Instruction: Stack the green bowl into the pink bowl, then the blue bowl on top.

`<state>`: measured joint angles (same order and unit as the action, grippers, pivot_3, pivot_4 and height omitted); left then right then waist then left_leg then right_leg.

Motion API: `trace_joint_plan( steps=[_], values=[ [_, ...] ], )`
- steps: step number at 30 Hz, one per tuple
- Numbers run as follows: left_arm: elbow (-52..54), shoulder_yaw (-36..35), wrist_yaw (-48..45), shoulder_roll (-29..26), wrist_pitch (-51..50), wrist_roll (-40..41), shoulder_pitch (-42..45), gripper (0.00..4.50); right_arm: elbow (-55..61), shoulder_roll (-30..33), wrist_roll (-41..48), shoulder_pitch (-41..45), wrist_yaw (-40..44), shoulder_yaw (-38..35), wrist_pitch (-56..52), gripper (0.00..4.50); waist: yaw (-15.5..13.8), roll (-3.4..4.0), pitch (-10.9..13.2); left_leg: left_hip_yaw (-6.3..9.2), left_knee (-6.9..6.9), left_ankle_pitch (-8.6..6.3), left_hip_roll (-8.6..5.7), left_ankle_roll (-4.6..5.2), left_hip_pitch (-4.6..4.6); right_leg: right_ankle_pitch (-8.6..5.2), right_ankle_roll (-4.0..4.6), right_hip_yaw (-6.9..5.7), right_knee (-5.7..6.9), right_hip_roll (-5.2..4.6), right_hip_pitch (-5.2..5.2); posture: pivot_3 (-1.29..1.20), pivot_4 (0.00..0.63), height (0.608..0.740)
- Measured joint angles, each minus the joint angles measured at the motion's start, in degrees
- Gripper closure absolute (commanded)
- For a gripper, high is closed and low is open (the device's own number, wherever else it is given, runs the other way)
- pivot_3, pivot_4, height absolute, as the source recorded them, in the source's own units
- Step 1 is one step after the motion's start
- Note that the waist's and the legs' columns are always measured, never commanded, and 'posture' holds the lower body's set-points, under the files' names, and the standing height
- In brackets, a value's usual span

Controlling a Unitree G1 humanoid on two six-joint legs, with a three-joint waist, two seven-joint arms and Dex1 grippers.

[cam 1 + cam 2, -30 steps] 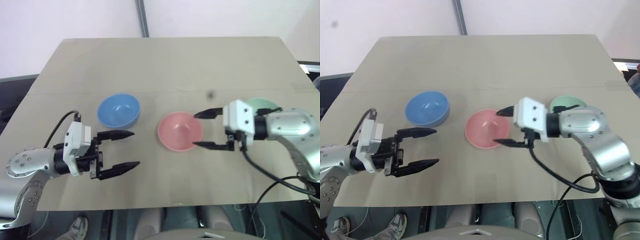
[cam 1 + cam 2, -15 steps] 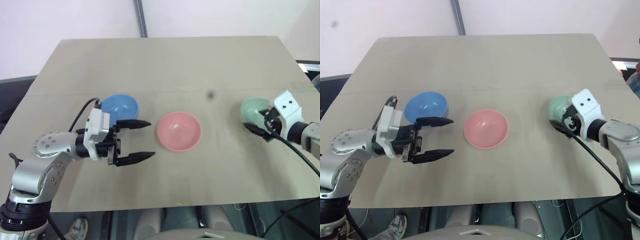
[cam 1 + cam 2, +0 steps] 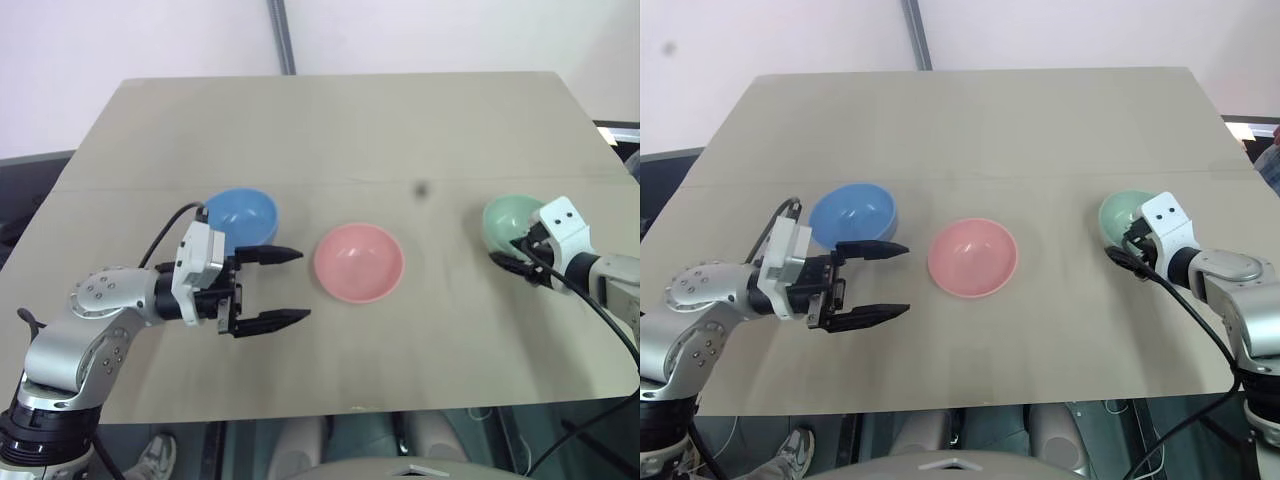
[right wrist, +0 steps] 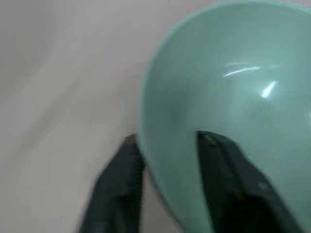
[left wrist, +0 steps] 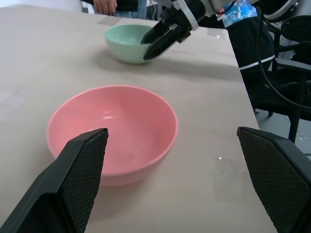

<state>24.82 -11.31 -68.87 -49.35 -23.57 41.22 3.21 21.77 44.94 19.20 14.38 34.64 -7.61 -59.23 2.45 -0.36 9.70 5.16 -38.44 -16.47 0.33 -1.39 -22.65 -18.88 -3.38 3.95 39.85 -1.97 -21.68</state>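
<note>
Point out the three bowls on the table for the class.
green bowl [image 3: 507, 219], left eye view, inner wall.
pink bowl [image 3: 358, 262], left eye view, inside bottom.
blue bowl [image 3: 240, 213], left eye view, inside bottom.

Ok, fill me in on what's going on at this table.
A two-armed robot is stacking three bowls. Its right gripper is at the green bowl, with one finger inside the rim and one outside, straddling the wall. That bowl sits on the table, apart from the others. The pink bowl sits in the middle with nothing in it, and the blue bowl is off to the robot's left. The left gripper hangs open between those two, holding nothing.
</note>
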Motion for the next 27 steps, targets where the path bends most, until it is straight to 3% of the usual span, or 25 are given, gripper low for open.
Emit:
trace_joint_plan(
  steps=[2,3,7,11,16,27],
  values=[
    [0.5,-0.2,0.0,-0.2,-0.1,0.0,-0.2,0.00,-0.2,0.2,-0.8,0.3,-0.3,0.2,1.6,4.36,0.0,0.00,0.0,0.00,0.00,0.00,0.00,0.00,0.01,0.00,0.00,0.00,0.01,0.00,0.01,0.00,0.150,0.740],
    [0.5,-0.2,0.0,-0.3,-0.1,0.0,-0.2,0.00,-0.3,0.6,-1.0,0.9,-0.3,0.1,2.0,4.45,0.0,-0.02,0.0,0.00,0.00,0.00,0.00,0.00,0.02,0.00,0.00,0.00,0.01,0.00,0.02,0.00,0.150,0.740],
    [0.7,-0.6,0.2,-0.5,-0.2,0.0,-0.5,0.00,-0.1,2.1,-2.6,-0.6,1.2,2.6,7.6,4.45,0.0,0.00,0.0,-0.01,-0.01,0.00,0.01,0.00,0.01,0.00,0.00,-0.03,0.02,0.01,0.01,0.00,0.150,0.740],
    [0.6,-1.3,0.5,-0.5,-0.2,0.0,-0.8,0.00,8.0,4.5,-1.6,-2.9,9.8,3.3,20.7,4.45,0.1,0.03,0.0,0.03,0.01,0.00,0.06,0.00,-0.01,0.00,0.00,-0.02,-0.02,0.03,-0.01,0.00,0.150,0.740],
    [-0.6,-1.6,0.1,-0.4,0.5,-0.5,-1.7,0.00,14.0,4.6,0.8,-2.4,16.1,5.4,28.4,4.45,-0.1,0.02,0.0,0.07,-0.05,0.00,0.05,0.00,0.00,0.00,0.00,-0.05,0.00,0.01,0.02,0.00,0.150,0.740],
    [-1.0,-5.1,-0.6,-0.7,1.8,-1.0,-7.6,0.00,11.8,1.6,-0.6,12.6,28.2,21.8,36.1,4.45,-0.1,0.00,0.0,0.25,-0.08,0.00,0.08,-0.01,-0.06,0.00,0.00,-0.15,-0.04,-0.07,0.01,0.00,0.150,0.740]
  ],
)
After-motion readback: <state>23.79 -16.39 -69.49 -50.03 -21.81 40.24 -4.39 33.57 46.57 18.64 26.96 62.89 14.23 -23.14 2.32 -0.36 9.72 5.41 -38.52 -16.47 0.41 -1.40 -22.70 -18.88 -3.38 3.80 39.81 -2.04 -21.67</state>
